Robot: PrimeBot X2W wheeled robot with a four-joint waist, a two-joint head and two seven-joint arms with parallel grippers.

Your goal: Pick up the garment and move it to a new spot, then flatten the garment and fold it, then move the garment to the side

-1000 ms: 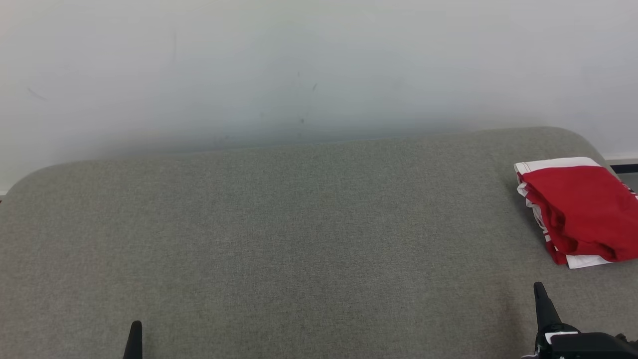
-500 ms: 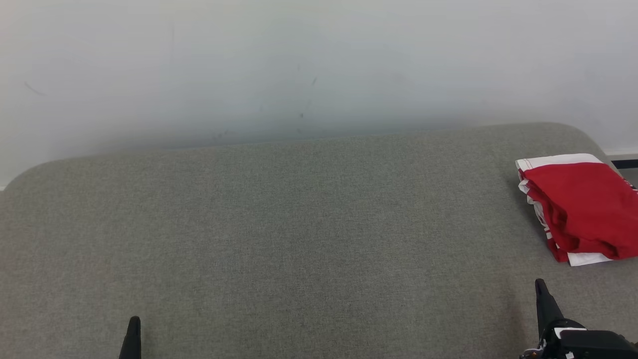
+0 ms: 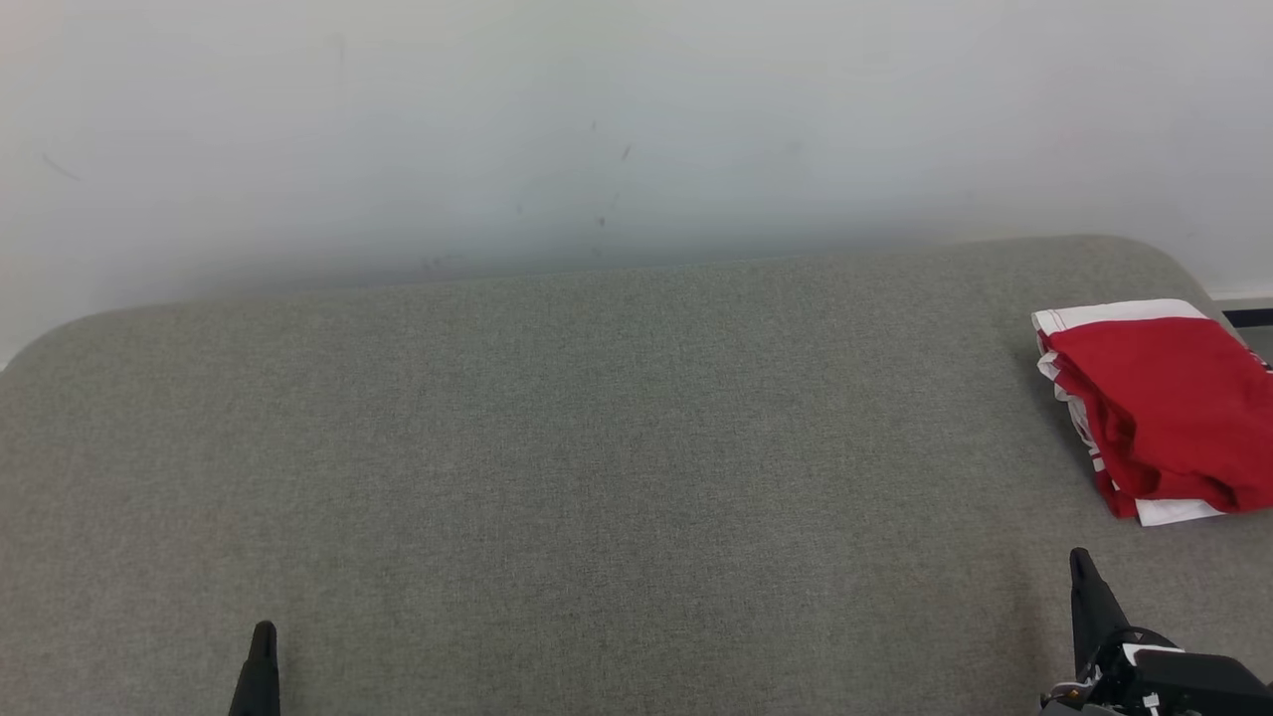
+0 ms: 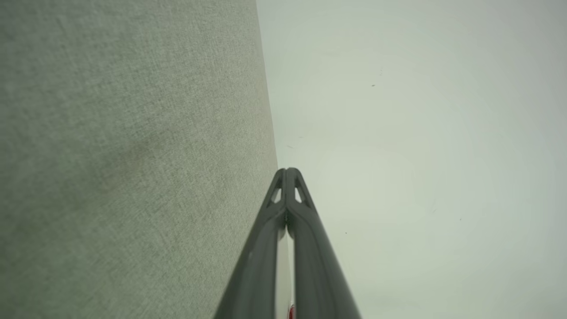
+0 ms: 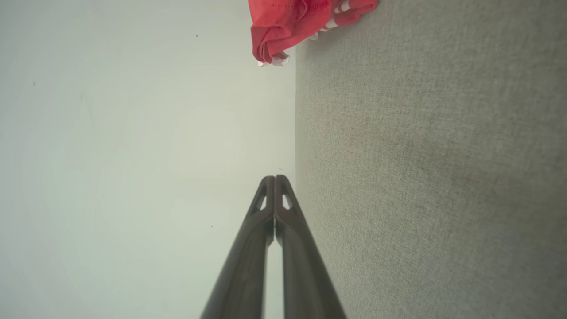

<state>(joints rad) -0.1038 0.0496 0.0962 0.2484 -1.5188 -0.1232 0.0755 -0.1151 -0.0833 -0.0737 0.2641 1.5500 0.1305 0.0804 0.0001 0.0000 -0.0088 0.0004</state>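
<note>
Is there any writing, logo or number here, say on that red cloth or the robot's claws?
No text here can be read.
Red and white garment: no legible print; its right edge is cut off by the frame.
Right claw: a white patch on its base, too small to read.
Grey cushion: plain.

Red garment [image 3: 1164, 398] with white edging, perhaps striped; grey-green flecked cushion [image 3: 597, 447].

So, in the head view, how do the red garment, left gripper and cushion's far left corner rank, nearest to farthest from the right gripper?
From the right gripper:
1. red garment, just ahead, right.
2. left gripper, near left.
3. cushion's far left corner, back left.
</note>
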